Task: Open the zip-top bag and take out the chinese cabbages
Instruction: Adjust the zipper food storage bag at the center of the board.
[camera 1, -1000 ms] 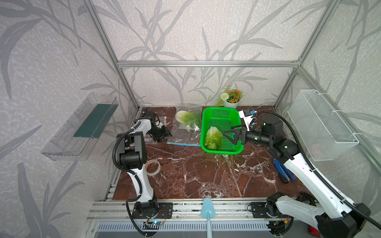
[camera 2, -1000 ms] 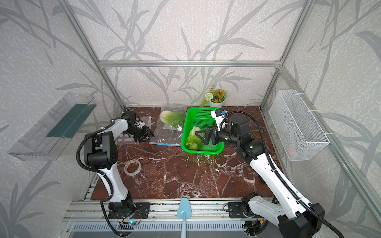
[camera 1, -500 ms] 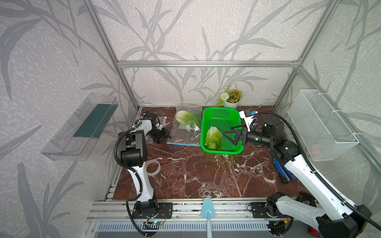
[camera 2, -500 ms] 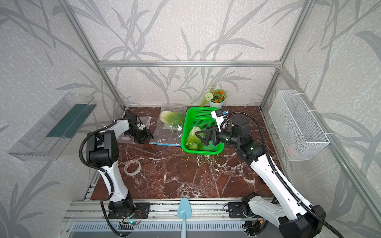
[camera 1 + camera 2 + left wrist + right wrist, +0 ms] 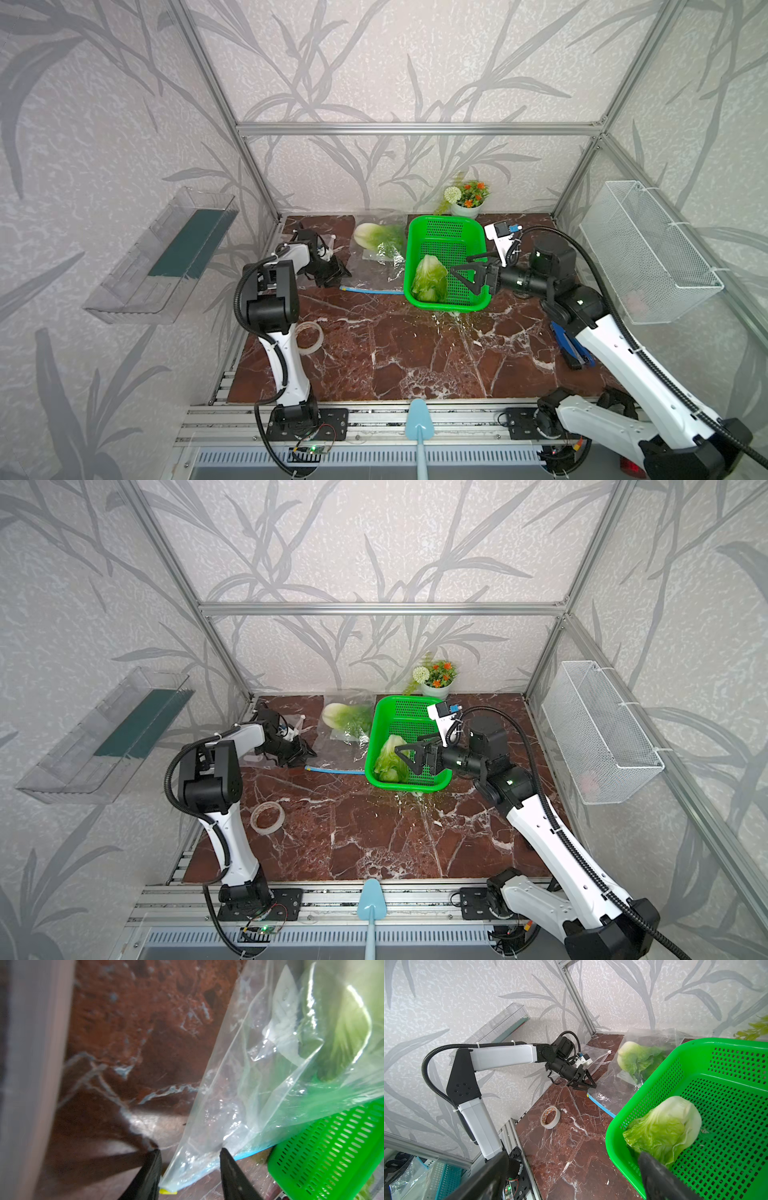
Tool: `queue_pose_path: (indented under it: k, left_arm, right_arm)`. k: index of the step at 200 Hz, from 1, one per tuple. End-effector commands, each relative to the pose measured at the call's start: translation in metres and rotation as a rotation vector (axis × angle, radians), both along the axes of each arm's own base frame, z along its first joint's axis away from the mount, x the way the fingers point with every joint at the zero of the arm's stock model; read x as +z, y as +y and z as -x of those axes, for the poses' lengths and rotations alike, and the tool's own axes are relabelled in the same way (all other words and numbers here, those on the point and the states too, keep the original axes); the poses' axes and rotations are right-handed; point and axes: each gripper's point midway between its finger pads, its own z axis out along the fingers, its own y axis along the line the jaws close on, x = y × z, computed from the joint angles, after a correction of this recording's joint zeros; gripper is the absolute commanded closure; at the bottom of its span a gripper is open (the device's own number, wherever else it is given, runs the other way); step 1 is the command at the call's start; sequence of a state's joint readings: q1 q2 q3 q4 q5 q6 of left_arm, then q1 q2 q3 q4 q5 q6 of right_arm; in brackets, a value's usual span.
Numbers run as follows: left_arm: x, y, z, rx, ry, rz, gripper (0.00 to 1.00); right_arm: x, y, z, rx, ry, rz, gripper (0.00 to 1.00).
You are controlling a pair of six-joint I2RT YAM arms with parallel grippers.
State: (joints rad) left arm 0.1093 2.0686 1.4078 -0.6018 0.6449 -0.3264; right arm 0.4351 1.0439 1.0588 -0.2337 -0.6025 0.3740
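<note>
- In both top views: the left gripper (image 5: 334, 272) (image 5: 305, 752) sits low at the left end of the zip-top bag (image 5: 374, 270), which lies flat on the marble table (image 5: 395, 353) against the green basket (image 5: 449, 308). The bagged cabbage (image 5: 376, 239) lies inside, at the bag's far end. The basket cabbage (image 5: 430, 278) is already out, in the basket. The right gripper (image 5: 461, 272) (image 5: 401, 752) hangs over the basket, spread wide and empty.
- Left wrist view: the left gripper (image 5: 190, 1152) has its jaws partly apart, astride the corner of the zip-top bag (image 5: 239, 1095), with film between them and no pinch visible. The blue zip strip (image 5: 249, 1154) runs off toward the green basket (image 5: 332, 1147). Whether the mouth is parted cannot be told. The step in hand looks like anchoring this corner: it is probably best to close squarely on the film just behind the strip and keep the corner low, so the bag cannot slide.
- Right wrist view: the right gripper (image 5: 573, 1154) is wide open, with one finger over the basket cabbage (image 5: 670, 1126) but holding nothing. The bagged cabbage (image 5: 633, 1059) shows through the film, well apart from a tape roll (image 5: 550, 1118). The reach should probably clear the basket rim, enter along the strip edge, and take the firm white base rather than the loose leaves.
</note>
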Motion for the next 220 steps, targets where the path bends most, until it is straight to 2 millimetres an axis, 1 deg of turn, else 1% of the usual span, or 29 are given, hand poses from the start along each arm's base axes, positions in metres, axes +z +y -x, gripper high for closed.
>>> queue_pose_path:
  k: [1, 14, 34, 49, 57, 70, 87, 106, 124, 146, 160, 177, 188, 199, 210, 220]
  left_arm:
    - [-0.011, -0.019, 0.013, 0.000, 0.034, 0.059, 0.57]
    - [-0.010, -0.023, 0.012, 0.013, 0.024, 0.091, 0.59]
    - [-0.008, -0.030, 0.013, 0.022, 0.017, 0.120, 0.68]
    - [-0.002, -0.032, 0.014, 0.020, 0.005, 0.120, 0.81]
    - [0.004, -0.033, 0.013, 0.019, -0.008, 0.121, 0.86]
    - [0.017, -0.032, 0.013, 0.018, -0.032, 0.120, 0.87]
    - [0.034, -0.033, 0.014, 0.011, -0.070, 0.114, 0.91]
    - [0.046, -0.033, 0.017, 0.007, -0.096, 0.111, 1.00]
    - [0.055, -0.038, 0.020, 0.011, -0.103, 0.128, 1.00]
    - [0.068, -0.050, 0.026, 0.003, -0.115, 0.154, 1.00]
    - [0.079, -0.060, 0.030, 0.013, -0.115, 0.171, 1.00]
    - [0.097, -0.073, 0.037, 0.023, -0.113, 0.172, 1.00]
    - [0.109, -0.081, 0.042, 0.034, -0.114, 0.155, 1.00]
    - [0.120, -0.084, 0.046, 0.076, -0.104, 0.133, 1.00]
    - [0.130, -0.085, 0.050, 0.118, -0.102, 0.130, 1.00]
    - [0.139, -0.081, 0.052, 0.163, -0.101, 0.124, 1.00]
  right_arm:
    - [0.009, 0.001, 0.004, 0.009, -0.031, -0.025, 0.02]
    - [0.010, 0.001, 0.005, 0.011, -0.034, -0.025, 0.03]
    - [0.010, 0.001, 0.004, 0.011, -0.033, -0.025, 0.03]
    - [0.009, 0.002, 0.004, 0.015, -0.032, -0.026, 0.03]
    - [0.009, 0.002, 0.004, 0.016, -0.032, -0.026, 0.03]
    - [0.009, 0.003, 0.003, 0.021, -0.030, -0.028, 0.02]
    - [0.008, 0.004, 0.003, 0.024, -0.028, -0.032, 0.03]
    - [0.007, 0.004, 0.002, 0.023, -0.025, -0.035, 0.02]
    - [0.005, 0.005, 0.002, 0.025, -0.019, -0.040, 0.03]
    - [0.000, 0.009, 0.003, 0.024, -0.007, -0.020, 0.03]
    - [-0.008, 0.018, 0.008, 0.026, -0.023, 0.044, 0.03]
    - [-0.021, 0.035, 0.019, 0.033, -0.064, 0.187, 0.04]
    - [-0.031, 0.049, 0.026, 0.047, -0.104, 0.293, 0.08]
    - [-0.041, 0.061, 0.032, 0.055, -0.143, 0.383, 0.13]
    - [-0.052, 0.074, 0.036, 0.069, -0.192, 0.454, 0.19]
    - [-0.063, 0.086, 0.040, 0.084, -0.244, 0.502, 0.21]
